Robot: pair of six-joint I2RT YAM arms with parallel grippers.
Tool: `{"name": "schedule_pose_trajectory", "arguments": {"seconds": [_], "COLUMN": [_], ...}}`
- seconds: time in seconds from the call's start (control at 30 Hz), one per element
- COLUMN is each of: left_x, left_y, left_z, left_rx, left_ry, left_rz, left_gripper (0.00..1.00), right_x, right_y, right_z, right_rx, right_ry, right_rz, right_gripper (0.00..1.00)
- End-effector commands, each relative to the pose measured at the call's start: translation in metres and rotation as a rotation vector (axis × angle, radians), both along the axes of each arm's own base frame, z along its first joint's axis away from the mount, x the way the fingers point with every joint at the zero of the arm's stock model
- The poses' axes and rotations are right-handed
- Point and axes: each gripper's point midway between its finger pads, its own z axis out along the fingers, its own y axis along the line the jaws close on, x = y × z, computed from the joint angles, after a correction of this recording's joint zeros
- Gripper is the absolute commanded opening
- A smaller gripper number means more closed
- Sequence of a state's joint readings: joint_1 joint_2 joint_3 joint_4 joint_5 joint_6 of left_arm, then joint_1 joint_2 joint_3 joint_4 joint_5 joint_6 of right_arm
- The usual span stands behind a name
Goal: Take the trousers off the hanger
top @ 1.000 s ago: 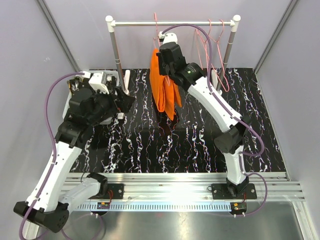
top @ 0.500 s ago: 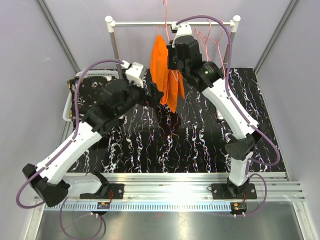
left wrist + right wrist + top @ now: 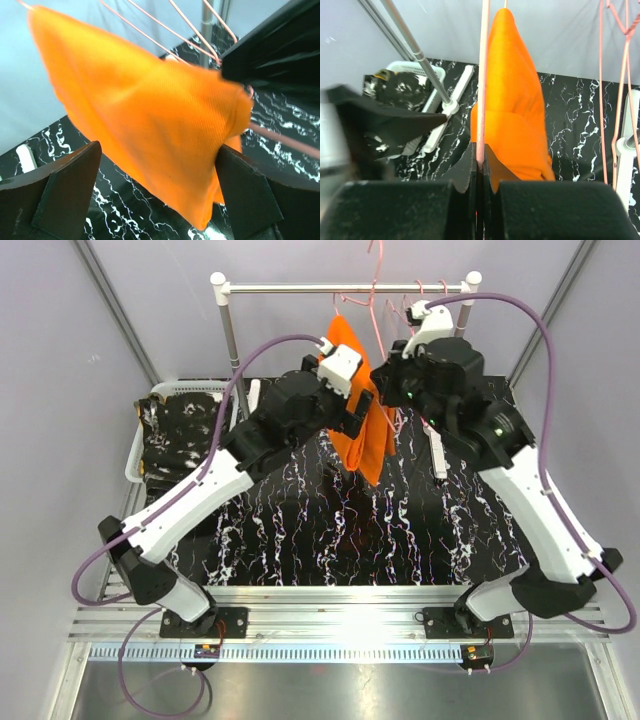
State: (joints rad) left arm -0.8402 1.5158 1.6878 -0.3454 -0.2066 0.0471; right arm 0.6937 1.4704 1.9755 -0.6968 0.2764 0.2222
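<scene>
Pinching hanger wire, right pincer; orange trousers edge before spread left pincer.

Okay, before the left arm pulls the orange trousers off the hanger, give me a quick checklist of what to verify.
1. Hanger held: ok, the right gripper is shut on the pink hanger wire.
2. Jaws ready: ok, the left gripper is wide open.
3. Cloth in place: ok, the orange trousers fill the gap between the left fingers.
4. Grip on the cloth: not ok, not yet closed.
5. Hook free of the rail: cannot tell from these views.
6. Room in the basket: cannot tell; a black speckled garment already lies in it.
</scene>
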Motion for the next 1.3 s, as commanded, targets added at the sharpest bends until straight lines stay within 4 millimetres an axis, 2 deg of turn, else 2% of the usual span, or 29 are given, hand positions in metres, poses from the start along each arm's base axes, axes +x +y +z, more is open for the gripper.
{"name": "schedule_pose_trajectory", "arguments": {"seconds": [0.0,0.2,0.23,0.3,0.43,0.5,0.6,0.63,0.73,0.77,0.83,0.87,0.9,0.97,1.17,1.23,1.27], "left_x": [0.004,-0.028,-0.031,-0.029,-0.019,-0.012,-0.007,-0.006,-0.006,-0.006,-0.008,-0.010,-0.011,-0.011,-0.016,-0.017,-0.019], "left_y": [-0.007,-0.037,-0.038,-0.038,-0.035,-0.033,-0.030,-0.029,-0.030,-0.029,-0.031,-0.033,-0.034,-0.031,-0.013,-0.005,0.006], "left_z": [0.008,0.012,0.019,0.018,0.016,0.010,0.009,0.010,0.015,0.015,0.023,0.025,0.028,0.034,0.063,0.070,0.081], "left_rx": [0.034,-0.016,-0.035,-0.023,0.002,0.024,0.033,0.029,0.002,-0.007,-0.037,-0.045,-0.056,-0.073,-0.152,-0.179,-0.208], "left_ry": [-0.034,-0.020,-0.036,-0.043,-0.047,-0.045,-0.056,-0.060,-0.068,-0.067,-0.085,-0.089,-0.098,-0.105,-0.140,-0.157,-0.176], "left_rz": [0.013,-0.127,-0.132,-0.112,-0.053,-0.018,0.022,0.028,0.040,0.044,0.037,0.025,0.021,0.042,0.097,0.122,0.150], "left_gripper": [0.95,0.99,0.99,0.97,0.77,0.77,0.68,0.61,0.59,0.66,0.68,0.53,0.32,0.01,0.00,0.00,0.00], "right_x": [-0.033,-0.033,-0.032,-0.037,-0.050,-0.058,-0.065,-0.066,-0.073,-0.076,-0.079,-0.079,-0.079,-0.076,-0.057,-0.048,-0.042], "right_y": [-0.020,-0.036,-0.037,-0.037,-0.040,-0.040,-0.042,-0.041,-0.041,-0.039,-0.038,-0.038,-0.037,-0.038,-0.037,-0.036,-0.035], "right_z": [0.105,0.102,0.100,0.100,0.107,0.112,0.117,0.117,0.120,0.121,0.123,0.123,0.121,0.118,0.087,0.068,0.052], "right_rx": [0.250,0.202,0.197,0.208,0.248,0.270,0.290,0.293,0.313,0.319,0.330,0.333,0.329,0.320,0.247,0.212,0.186], "right_ry": [-0.271,-0.284,-0.278,-0.280,-0.290,-0.299,-0.303,-0.302,-0.303,-0.301,-0.300,-0.300,-0.295,-0.290,-0.243,-0.216,-0.189], "right_rz": [0.021,-0.041,-0.043,-0.029,0.000,0.026,0.045,0.050,0.076,0.089,0.106,0.108,0.109,0.097,0.032,0.004,-0.015], "right_gripper": [0.00,0.00,0.00,0.00,0.00,0.00,0.00,0.00,0.00,0.00,0.00,0.00,0.00,0.00,0.00,0.00,0.00]}}
